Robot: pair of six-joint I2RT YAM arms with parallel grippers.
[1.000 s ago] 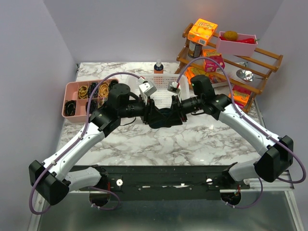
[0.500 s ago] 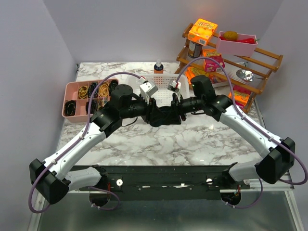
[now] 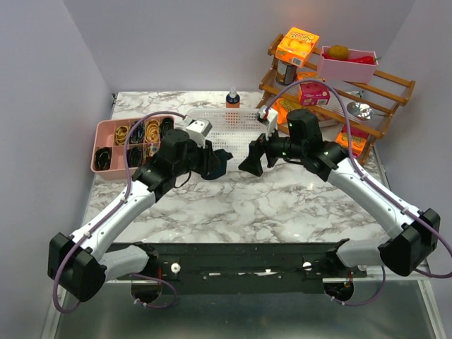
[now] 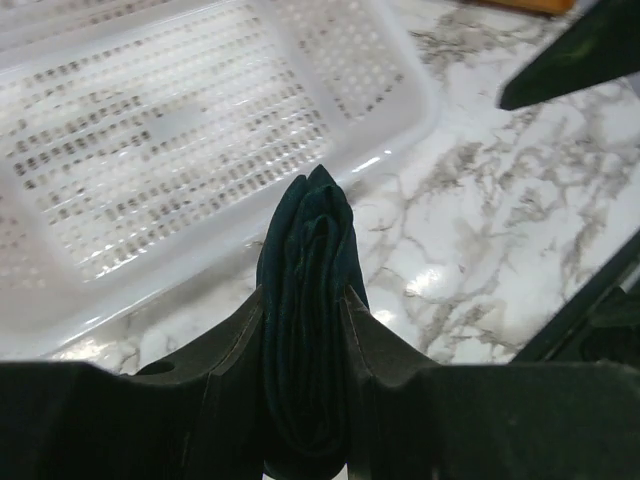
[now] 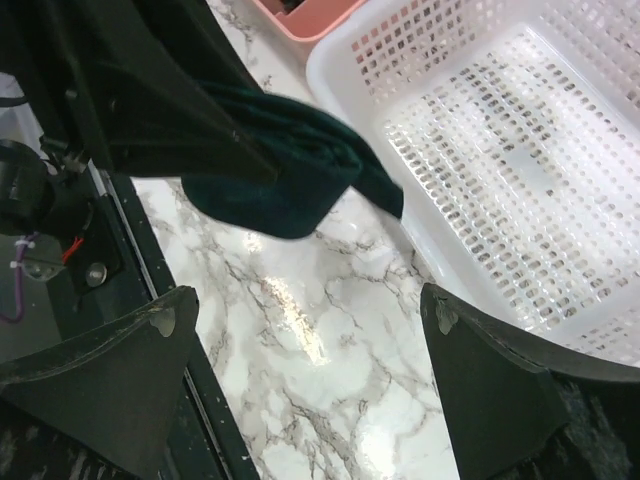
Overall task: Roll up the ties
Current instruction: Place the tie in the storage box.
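The rolled tie (image 4: pixel 310 230) is pinched in the left claw (image 4: pixel 303 305); the right claw (image 5: pixel 300 320) is spread wide, empty; rolling seems done; next, the roll is likely to be carried into the pink tray on the left.

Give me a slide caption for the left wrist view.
Left gripper clamps the rolled-up tie beside the white basket, above the marble table.

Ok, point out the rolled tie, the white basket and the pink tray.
rolled tie (image 4: pixel 308 300), left wrist view, middle of the roll.
white basket (image 3: pixel 236 128), top view, bare floor.
pink tray (image 3: pixel 97 145), top view, left rim.
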